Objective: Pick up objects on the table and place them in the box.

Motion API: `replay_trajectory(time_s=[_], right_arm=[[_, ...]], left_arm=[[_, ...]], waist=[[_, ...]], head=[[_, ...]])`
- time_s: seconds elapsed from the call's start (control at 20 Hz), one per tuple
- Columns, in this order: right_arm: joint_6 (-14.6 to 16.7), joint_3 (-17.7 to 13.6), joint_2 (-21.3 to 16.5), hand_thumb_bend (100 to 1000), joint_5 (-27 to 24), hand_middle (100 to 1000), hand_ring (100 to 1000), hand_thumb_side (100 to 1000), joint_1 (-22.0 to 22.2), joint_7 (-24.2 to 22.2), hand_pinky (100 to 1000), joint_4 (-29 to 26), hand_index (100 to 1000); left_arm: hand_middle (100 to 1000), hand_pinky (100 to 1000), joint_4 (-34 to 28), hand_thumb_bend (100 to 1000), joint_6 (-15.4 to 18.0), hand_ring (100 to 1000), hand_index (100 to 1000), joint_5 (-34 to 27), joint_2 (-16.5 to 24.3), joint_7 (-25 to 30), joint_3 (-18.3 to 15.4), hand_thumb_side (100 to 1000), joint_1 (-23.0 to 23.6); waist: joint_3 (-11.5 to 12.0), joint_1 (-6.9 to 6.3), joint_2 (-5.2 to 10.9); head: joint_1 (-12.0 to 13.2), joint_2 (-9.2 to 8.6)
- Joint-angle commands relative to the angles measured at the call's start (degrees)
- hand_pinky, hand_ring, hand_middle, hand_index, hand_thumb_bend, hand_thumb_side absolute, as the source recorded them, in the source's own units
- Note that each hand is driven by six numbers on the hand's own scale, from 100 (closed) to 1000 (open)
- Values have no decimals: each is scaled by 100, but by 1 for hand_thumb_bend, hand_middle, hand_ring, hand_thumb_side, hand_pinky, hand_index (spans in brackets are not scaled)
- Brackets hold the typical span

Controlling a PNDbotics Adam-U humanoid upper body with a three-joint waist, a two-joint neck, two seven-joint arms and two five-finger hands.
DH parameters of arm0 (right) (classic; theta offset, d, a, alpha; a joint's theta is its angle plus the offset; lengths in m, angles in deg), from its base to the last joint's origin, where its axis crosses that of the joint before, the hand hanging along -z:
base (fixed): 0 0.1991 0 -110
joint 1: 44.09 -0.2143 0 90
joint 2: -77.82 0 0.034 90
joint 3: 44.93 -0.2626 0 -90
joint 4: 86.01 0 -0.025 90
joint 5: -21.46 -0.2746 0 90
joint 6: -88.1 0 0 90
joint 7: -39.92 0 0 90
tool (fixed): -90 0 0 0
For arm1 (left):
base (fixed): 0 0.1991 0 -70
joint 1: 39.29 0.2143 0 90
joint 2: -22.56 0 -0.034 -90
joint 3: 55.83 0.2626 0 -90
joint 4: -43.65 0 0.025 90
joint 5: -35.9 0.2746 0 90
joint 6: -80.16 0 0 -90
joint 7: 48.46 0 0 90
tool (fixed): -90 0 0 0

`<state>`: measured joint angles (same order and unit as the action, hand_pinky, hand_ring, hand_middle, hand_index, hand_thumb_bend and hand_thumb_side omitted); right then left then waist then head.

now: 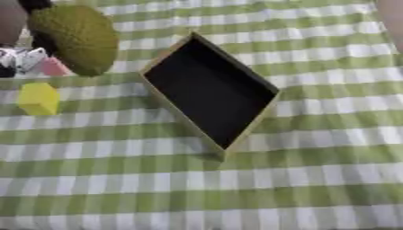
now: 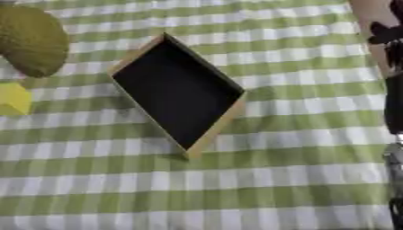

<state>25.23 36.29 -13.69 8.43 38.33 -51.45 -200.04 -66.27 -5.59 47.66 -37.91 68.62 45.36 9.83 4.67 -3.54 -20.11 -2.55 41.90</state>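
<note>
A box (image 1: 211, 92) with a black inside and pale wooden walls lies turned like a diamond near the middle of the tabletop (image 1: 236, 188), which is covered with a green and white checked cloth. Nothing can be seen inside the box. To its upper left, close to one corner but apart from it, sits a large bumpy olive-green fruit (image 1: 75, 38), egg-shaped and the biggest thing on the cloth after the box. Below the fruit and to the left, a small yellow block (image 1: 38, 99) rests on the cloth, well clear of the box. Between the block and the fruit, at the left edge of the left eye view, a small pink piece (image 1: 53, 67) lies just beside the fruit's lower side, with something small and white-and-dark (image 1: 20, 57) next to it that cannot be made out. Along the right edge of the right eye view a dark arm of the robot's right side (image 2: 393, 94) runs down the picture, well apart from the box; whether its fingers are apart or together cannot be told. The left hand shows at the top left corner of the left eye view.
</note>
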Motion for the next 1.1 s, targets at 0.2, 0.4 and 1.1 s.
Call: replay_trajectory(time_s=[0.2,0.4,1.1], right_arm=[[-11,-12,-165,100,-84,563,1000,616,-71,-11,910,-56,874],[-36,-12,-155,100,-100,562,1000,616,-96,-14,910,-56,874],[57,-226,-197,100,-199,575,993,625,-263,451,909,-56,872]], left_arm=[[463,592,359,100,-6,507,569,-189,-401,419,274,100,-626],[465,592,660,100,-12,505,568,-229,-767,593,443,100,-950],[468,590,1850,100,243,507,573,839,-2392,689,907,100,-1762]], waist=[[-98,-110,230],[-165,-114,220],[-308,-12,196]], head=[[82,-14],[77,-41],[151,-76]])
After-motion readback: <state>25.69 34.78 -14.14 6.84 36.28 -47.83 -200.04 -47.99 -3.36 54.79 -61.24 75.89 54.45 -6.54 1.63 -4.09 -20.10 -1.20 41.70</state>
